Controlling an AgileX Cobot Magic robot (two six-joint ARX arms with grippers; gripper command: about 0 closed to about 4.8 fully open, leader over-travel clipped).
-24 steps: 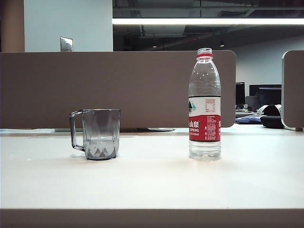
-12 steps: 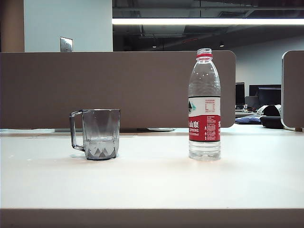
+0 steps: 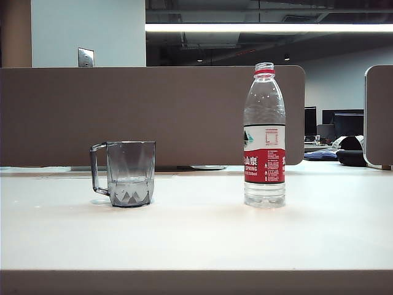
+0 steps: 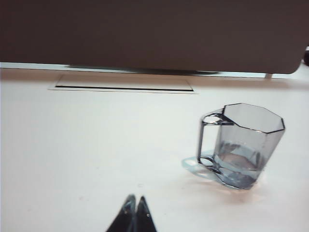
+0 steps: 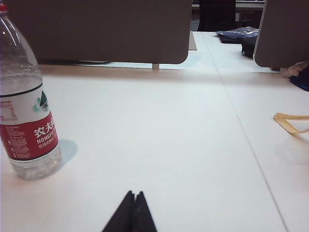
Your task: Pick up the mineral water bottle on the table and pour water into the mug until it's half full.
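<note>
Bottle (image 5: pixel 26 104) stands beside closed right tool (image 5: pixel 134 194), apart.

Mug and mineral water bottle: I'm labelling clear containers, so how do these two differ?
The mineral water bottle is about twice as tall as the mug. The bottle is colourless with a red-and-white label and red neck ring; the mug is smoky grey and unlabelled. The mug has a side handle and wide open top; the bottle narrows to a neck. Both stand upright on the table, transparent, untouched by either pincer.
</note>
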